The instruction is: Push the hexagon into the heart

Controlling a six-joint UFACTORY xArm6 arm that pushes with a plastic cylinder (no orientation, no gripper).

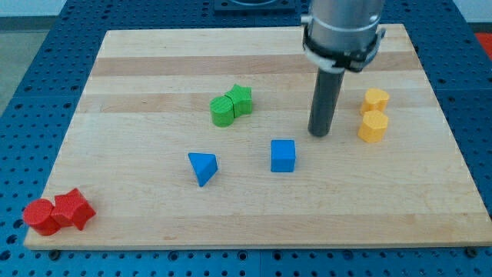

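Note:
A yellow hexagon block (373,128) lies near the board's right edge. A yellow heart block (376,99) lies just above it, touching or nearly touching. My tip (320,135) rests on the board to the left of the hexagon, with a clear gap between them. The rod rises from the tip to the arm's grey housing (342,27) at the view's top.
A blue cube (283,155) lies below and left of my tip. A blue triangle (203,167) lies further left. Two green blocks (231,105) touch at centre left. Two red blocks (58,213) sit at the wooden board's (154,69) bottom left corner.

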